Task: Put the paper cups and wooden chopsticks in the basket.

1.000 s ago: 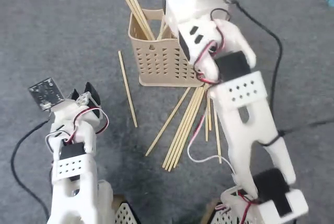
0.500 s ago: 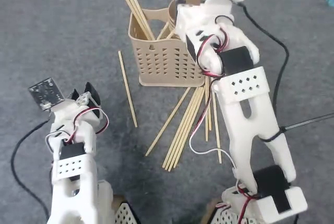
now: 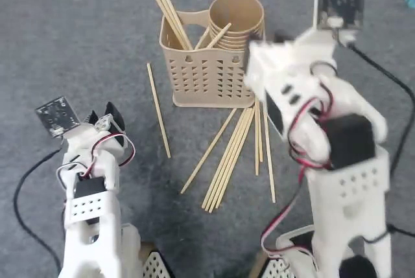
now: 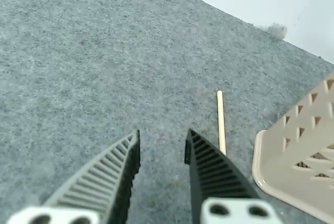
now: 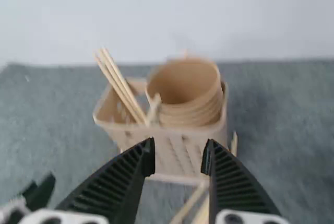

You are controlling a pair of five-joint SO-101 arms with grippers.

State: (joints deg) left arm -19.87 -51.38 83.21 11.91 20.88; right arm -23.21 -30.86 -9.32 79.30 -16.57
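The paper cups (image 3: 237,15) stand stacked inside the basket (image 3: 207,80), at its corner nearer to the right arm. Several wooden chopsticks (image 3: 170,12) lean out of the opposite corner. This part of the task looks done.

What remains are the loose chopsticks on the grey carpet (image 3: 78,45). A fanned bundle (image 3: 230,155) lies in front of the basket. Its far ends touch or almost touch the basket's foot, and its long axis runs back toward the arm bases with a slight slant. One single chopstick (image 3: 158,109) lies apart from the bundle, beside the basket's wall on the left arm's side, and it also runs lengthwise away from the bases.

The right gripper (image 5: 177,158) is spread and holds nothing. It is raised and faces the basket, with the bundle under it, so I judge that this arm is nearer to the bundle.

The left gripper (image 4: 162,148) is also spread and empty, low over the carpet. The single chopstick lies just ahead of it, a little to the basket side, and nearly in line with its fingers. To grip the stick across, the wrist would probably not need to turn.
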